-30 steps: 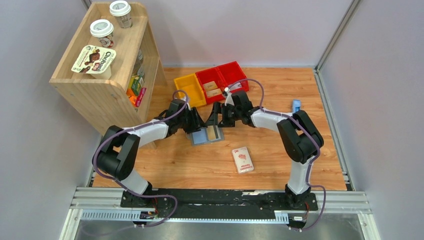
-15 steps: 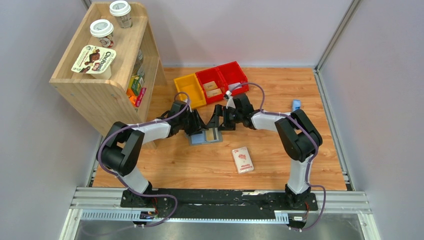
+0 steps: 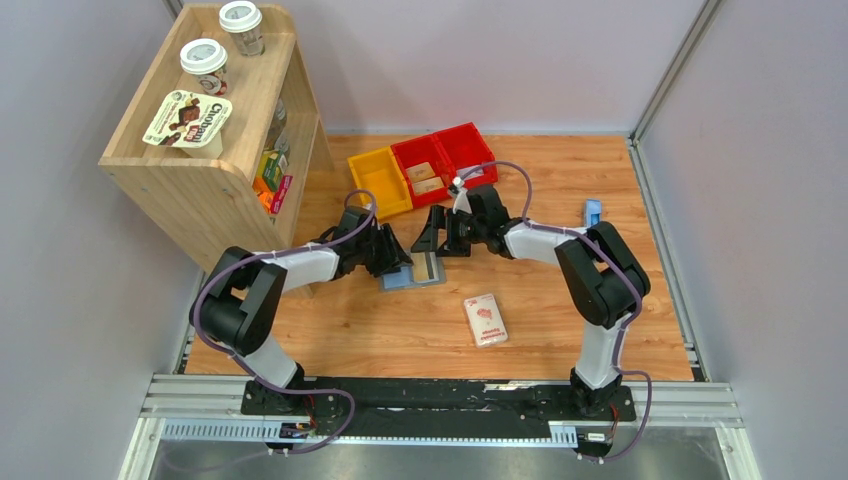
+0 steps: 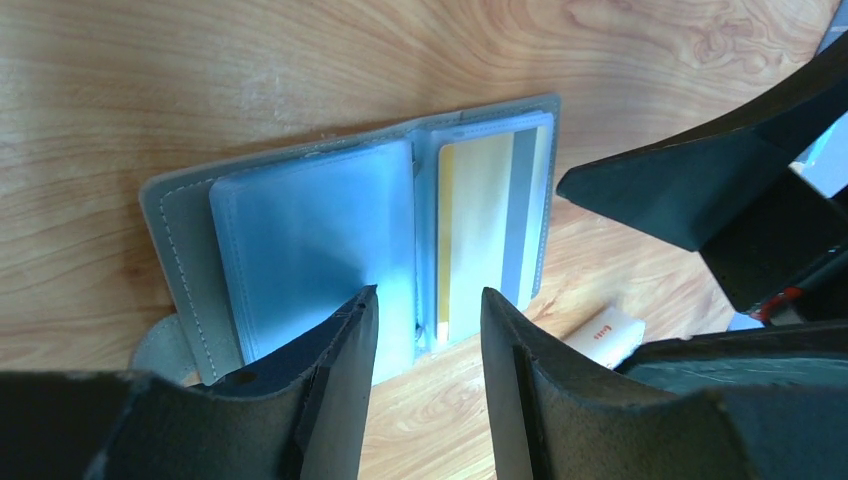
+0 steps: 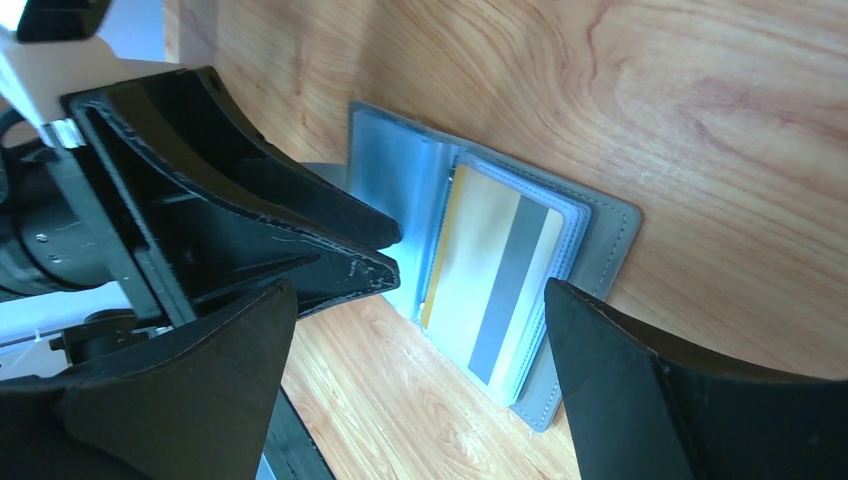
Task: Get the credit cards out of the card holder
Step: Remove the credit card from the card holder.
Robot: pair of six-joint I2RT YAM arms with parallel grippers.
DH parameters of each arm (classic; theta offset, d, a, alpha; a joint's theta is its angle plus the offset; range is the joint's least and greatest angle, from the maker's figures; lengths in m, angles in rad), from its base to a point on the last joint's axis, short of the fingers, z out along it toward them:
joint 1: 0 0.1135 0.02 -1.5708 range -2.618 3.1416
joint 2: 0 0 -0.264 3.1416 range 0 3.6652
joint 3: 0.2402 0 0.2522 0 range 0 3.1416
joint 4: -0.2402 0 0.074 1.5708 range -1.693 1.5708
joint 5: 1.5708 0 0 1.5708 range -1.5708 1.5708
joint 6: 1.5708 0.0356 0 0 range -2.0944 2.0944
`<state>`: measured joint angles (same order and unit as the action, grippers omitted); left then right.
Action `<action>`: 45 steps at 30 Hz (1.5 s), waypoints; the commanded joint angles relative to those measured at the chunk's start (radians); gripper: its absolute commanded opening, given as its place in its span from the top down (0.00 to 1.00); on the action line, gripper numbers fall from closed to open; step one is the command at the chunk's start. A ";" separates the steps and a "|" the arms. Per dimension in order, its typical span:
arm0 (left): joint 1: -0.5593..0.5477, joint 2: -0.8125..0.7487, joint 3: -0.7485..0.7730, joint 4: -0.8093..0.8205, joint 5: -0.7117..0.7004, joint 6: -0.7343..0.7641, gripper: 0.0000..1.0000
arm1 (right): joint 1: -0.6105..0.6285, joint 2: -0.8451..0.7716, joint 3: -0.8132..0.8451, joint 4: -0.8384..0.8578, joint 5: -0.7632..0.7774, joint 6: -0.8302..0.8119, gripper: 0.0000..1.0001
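The grey card holder [image 3: 412,272] lies open and flat on the wooden table. Its pale blue left pocket [image 4: 310,240] looks empty. In the right pocket sits a tan credit card [image 4: 480,225] with a grey stripe, also plain in the right wrist view as the card [image 5: 495,270]. My left gripper [image 3: 392,252] is open, with its tips low at the holder's left leaf near the fold [image 4: 425,300] and nothing between them. My right gripper [image 3: 437,236] stands wide open just above the card side [image 5: 417,288], holding nothing.
A white-and-pink packet [image 3: 485,320] lies in front of the holder. Behind it stand a yellow bin [image 3: 380,180] and red bins [image 3: 445,158], one holding two tan flat pieces [image 3: 424,178]. A wooden shelf [image 3: 200,150] stands at the left, and a small blue object [image 3: 592,211] at the right.
My left arm has come down a little and its gripper has edged slightly nearer the holder. The right gripper and the holder have barely shifted.
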<state>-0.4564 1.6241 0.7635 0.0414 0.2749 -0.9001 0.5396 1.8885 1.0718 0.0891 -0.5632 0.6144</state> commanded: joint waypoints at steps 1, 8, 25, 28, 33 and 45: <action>0.004 -0.035 -0.019 0.018 -0.009 -0.006 0.50 | -0.003 -0.051 -0.010 0.063 -0.018 0.024 0.04; 0.009 -0.038 -0.046 0.035 -0.003 -0.022 0.50 | -0.001 -0.028 -0.026 0.087 -0.046 0.036 0.04; 0.012 -0.040 -0.056 0.058 0.021 -0.039 0.50 | -0.001 -0.016 -0.013 0.075 -0.053 0.031 0.04; 0.013 -0.040 -0.055 0.060 0.024 -0.039 0.50 | -0.001 0.004 -0.010 0.072 -0.066 0.036 0.04; 0.012 -0.033 -0.052 0.068 0.030 -0.042 0.50 | -0.001 0.037 -0.010 0.061 -0.086 0.044 0.04; 0.013 -0.006 -0.047 0.114 0.056 -0.069 0.50 | -0.001 0.054 -0.012 0.072 -0.110 0.054 0.03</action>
<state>-0.4492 1.6104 0.7151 0.1051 0.3096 -0.9478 0.5385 1.9205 1.0447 0.1535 -0.6590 0.6624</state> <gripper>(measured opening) 0.500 0.965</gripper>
